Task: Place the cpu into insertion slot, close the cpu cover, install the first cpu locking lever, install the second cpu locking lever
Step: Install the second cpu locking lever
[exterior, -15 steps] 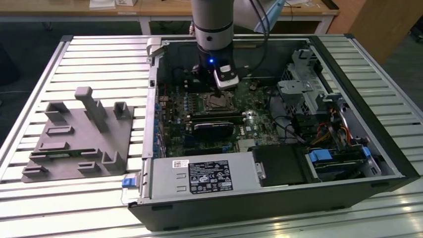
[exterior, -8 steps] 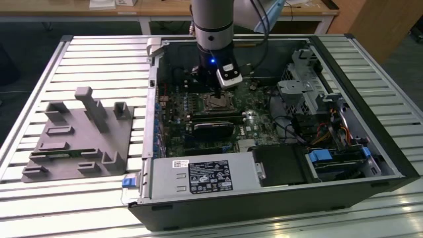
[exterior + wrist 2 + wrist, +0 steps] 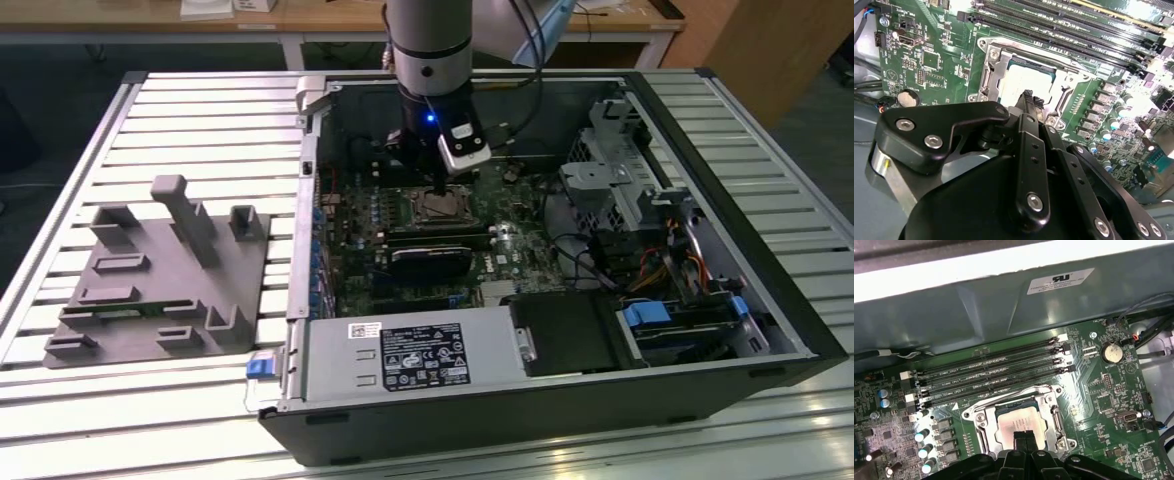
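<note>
Pincer point(image 3: 1029, 96), tips pressed together, empty, poised over cpu point(image 3: 1019, 420) seated in insertion slot point(image 3: 976, 425), frame centre; cpu cover point(image 3: 999, 65) lies around it. Advice: press gently, squarely, avoiding memory slots point(image 3: 994, 367).

Green circuit board point(image 3: 1114, 395) with black memory slots point(image 3: 994, 371); pale silvery-grey cpu point(image 3: 1020, 421) inside silvery cpu cover point(image 3: 1051, 397); matt black hand point(image 3: 1030, 96); grey fixture block point(image 3: 160, 275) on pale ribbed bench point(image 3: 200, 120); black computer case point(image 3: 561, 410).
</note>
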